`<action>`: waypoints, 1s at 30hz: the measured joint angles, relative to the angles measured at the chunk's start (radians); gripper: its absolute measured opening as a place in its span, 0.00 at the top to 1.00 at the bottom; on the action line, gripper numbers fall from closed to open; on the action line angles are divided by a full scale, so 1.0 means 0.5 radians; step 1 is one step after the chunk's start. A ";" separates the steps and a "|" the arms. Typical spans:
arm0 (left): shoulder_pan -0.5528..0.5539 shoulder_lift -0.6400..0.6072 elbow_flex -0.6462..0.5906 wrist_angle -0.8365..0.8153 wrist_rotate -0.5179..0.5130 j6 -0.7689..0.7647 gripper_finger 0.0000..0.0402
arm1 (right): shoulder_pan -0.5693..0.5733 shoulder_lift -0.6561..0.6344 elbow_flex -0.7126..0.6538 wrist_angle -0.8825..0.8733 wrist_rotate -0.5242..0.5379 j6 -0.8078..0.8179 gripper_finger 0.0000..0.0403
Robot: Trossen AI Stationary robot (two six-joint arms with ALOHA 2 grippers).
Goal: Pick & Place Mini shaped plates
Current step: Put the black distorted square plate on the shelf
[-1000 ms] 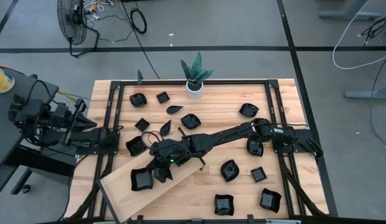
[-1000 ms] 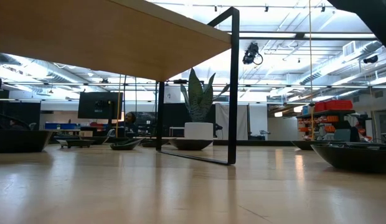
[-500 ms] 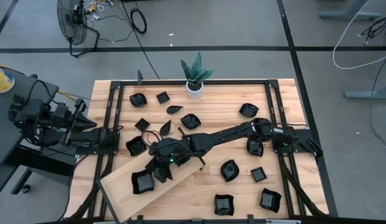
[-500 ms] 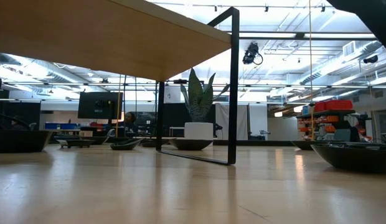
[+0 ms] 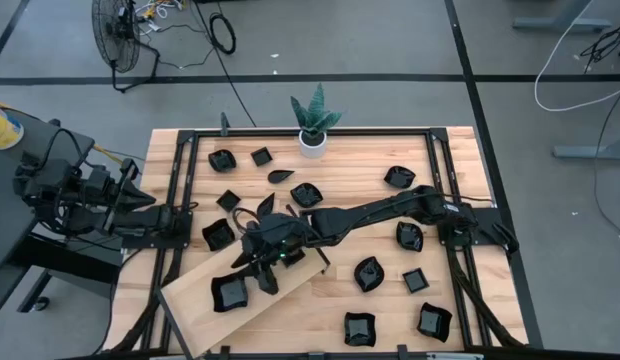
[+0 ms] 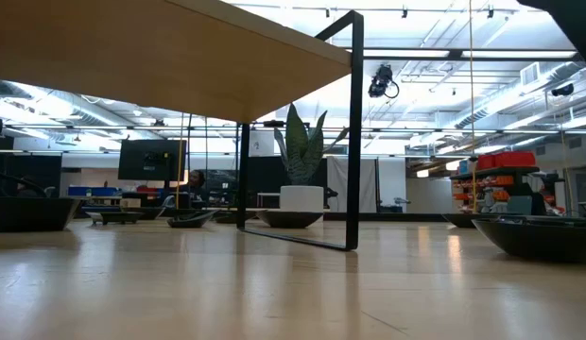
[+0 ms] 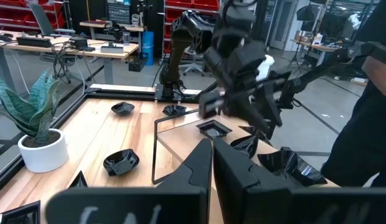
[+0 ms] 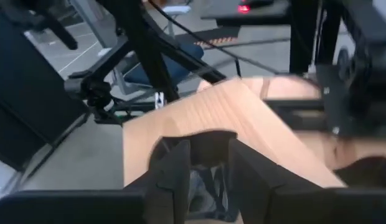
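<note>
One mini shaped plate (image 5: 230, 291), glossy black and squarish, lies flat on the light wooden board (image 5: 190, 300) at the table's near left. My right gripper (image 5: 262, 278) hangs open just above the board, beside that plate. In the right wrist view its fingers (image 8: 174, 177) stand apart, with the plate (image 8: 204, 149) showing between and beyond them. My left gripper (image 5: 190, 208) waits at the table's left edge, shut and empty (image 7: 211, 165).
Several more black plates lie scattered on the table, among them one (image 5: 217, 235) close to the board, one (image 5: 306, 194) mid-table and one (image 5: 368, 272) near right. A white pot with a green plant (image 5: 312, 140) stands at the far edge. A black frame (image 5: 430, 160) rings the table.
My right gripper has lifted up off the board and rolled at the wrist, drawing a little away from the plate. The plate has stayed flat on the board where it was.
</note>
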 joint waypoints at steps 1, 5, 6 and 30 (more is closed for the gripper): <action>0.001 0.000 0.000 0.001 -0.001 0.000 0.95 | 0.006 -0.024 0.000 -0.030 -0.005 -0.052 0.73; 0.001 0.000 -0.001 0.000 -0.001 0.000 0.95 | 0.034 -0.095 0.000 -0.118 -0.079 -0.225 0.76; 0.000 0.000 -0.001 0.000 0.001 0.000 0.95 | 0.044 -0.102 0.000 -0.150 -0.083 -0.254 0.77; 0.000 0.000 -0.001 0.000 0.000 0.000 0.95 | 0.146 -0.119 -0.003 -0.476 -0.103 -0.362 0.99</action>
